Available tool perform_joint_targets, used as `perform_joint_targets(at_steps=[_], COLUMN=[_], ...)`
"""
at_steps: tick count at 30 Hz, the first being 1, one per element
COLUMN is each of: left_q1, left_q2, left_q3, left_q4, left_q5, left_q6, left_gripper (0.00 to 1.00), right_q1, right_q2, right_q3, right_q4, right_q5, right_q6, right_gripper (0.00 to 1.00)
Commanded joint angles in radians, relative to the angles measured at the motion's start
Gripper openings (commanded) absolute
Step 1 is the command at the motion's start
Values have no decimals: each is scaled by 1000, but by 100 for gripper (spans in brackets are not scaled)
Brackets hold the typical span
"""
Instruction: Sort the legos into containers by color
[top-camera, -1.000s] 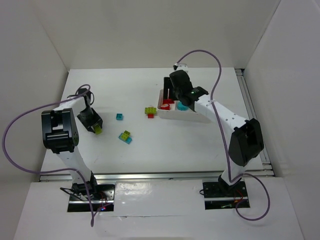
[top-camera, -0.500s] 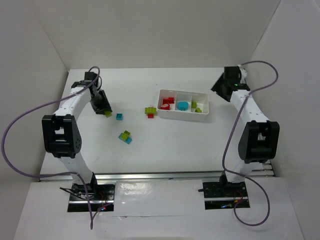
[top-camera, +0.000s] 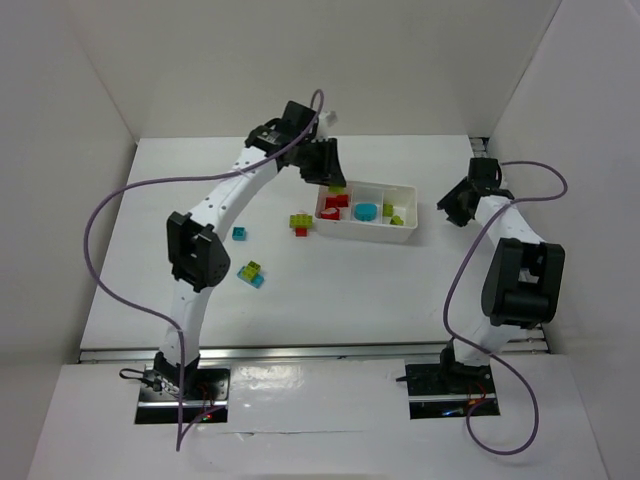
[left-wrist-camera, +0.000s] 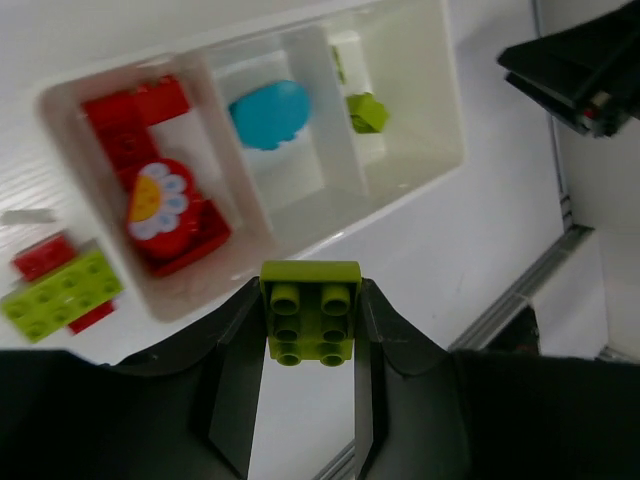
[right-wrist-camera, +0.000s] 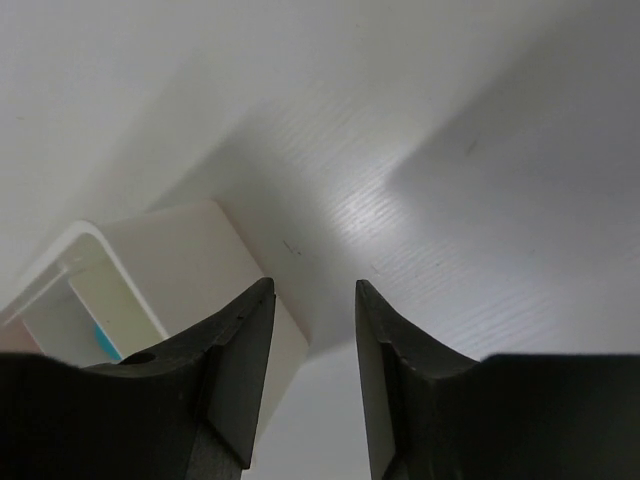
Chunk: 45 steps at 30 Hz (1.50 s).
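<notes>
My left gripper (left-wrist-camera: 311, 335) pinches a small yellow-green plastic brick (left-wrist-camera: 311, 312), studs facing the wrist camera, above the red end of the shallow white three-compartment plastic tray (top-camera: 366, 233). In that tray, red bricks (left-wrist-camera: 160, 195) fill one end compartment, a round cyan piece (left-wrist-camera: 270, 100) lies in the middle, and yellow-green bricks (left-wrist-camera: 367, 111) sit in the other end. My right gripper (right-wrist-camera: 312, 290) hangs just beside the tray's green end, jaws slightly apart with nothing between them. A green-on-red stack (top-camera: 300, 223), a cyan brick (top-camera: 240, 233) and a cyan-and-green pair (top-camera: 252, 273) lie on the white table (top-camera: 350, 290).
</notes>
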<state>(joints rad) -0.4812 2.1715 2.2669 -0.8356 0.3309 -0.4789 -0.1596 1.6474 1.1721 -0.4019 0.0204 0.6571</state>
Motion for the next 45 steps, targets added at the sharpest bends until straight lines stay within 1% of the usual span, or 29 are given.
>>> perform_joint_targets(at_steps=[1,3,4,7,10,12,15,17,20,24,25,26,29,33,36,37,38,40,41,42,44,45], left_q1=[-26,-37,-37,-56,-66,-76,-85,-94,-103,-138,-138,-149,-158,-168,-178,-189,-189,-198,-198,-198,-198,-198], left_q2=[94,106,106,117,139,139,139,148,171,241,258,293,336,390,433,433,445,455,455,455,455,446], left_q3=[137,152,142,112,112,123,123,123,123,135,146,158,195,204,229,229,229,229,229,229,229,229], left_q4=[-7,53,76,131,151,161,199,222,288,430,488,515,611,700,713,725,725,748,748,757,757,757], left_q5=[140,175,186,200,218,231,276,315,338,329,310,287,226,195,172,172,172,163,163,163,177,190], left_q6=[-39,-58,-78,-87,-96,-96,-105,-115,-156,-231,-245,-274,-300,-337,-355,-356,-368,-368,-368,-377,-368,-356], left_gripper=[0,0,0,0,0,0,0,0,0,0,0,0,0,0,0,3,21,35,47,67,77,90], right_q1=[-32,-32,-32,-3,9,9,9,20,20,20,20,20,20,20,20,20,20,20,20,20,20,20], right_q2=[-12,-1,12,22,-32,-125,-242,-270,-270,-314,-325,-339,-396,-455,-465,-465,-465,-465,-465,-465,-455,-445], right_q3=[-37,-46,-46,-46,-58,-86,-100,-100,-57,-57,-57,-57,-69,-80,-80,-80,-80,-80,-69,-69,-60,-51], right_q4=[70,87,87,75,55,55,89,75,3,-18,-31,-31,-51,-78,-106,-106,-106,-115,-115,-115,-115,-115], right_q5=[-89,-146,-146,-148,-77,-53,-80,-103,-94,-94,-80,-70,-59,-39,-14,-14,-14,-14,-14,-14,-14,-14], right_q6=[12,12,0,-10,-10,-10,-46,-77,-86,-86,-86,-86,-86,-97,-106,-106,-106,-116,-116,-116,-125,-125], right_gripper=[45,38,38,34,32,32,43,50,51,51,51,51,53,53,53,53,53,53,53,53,54,54])
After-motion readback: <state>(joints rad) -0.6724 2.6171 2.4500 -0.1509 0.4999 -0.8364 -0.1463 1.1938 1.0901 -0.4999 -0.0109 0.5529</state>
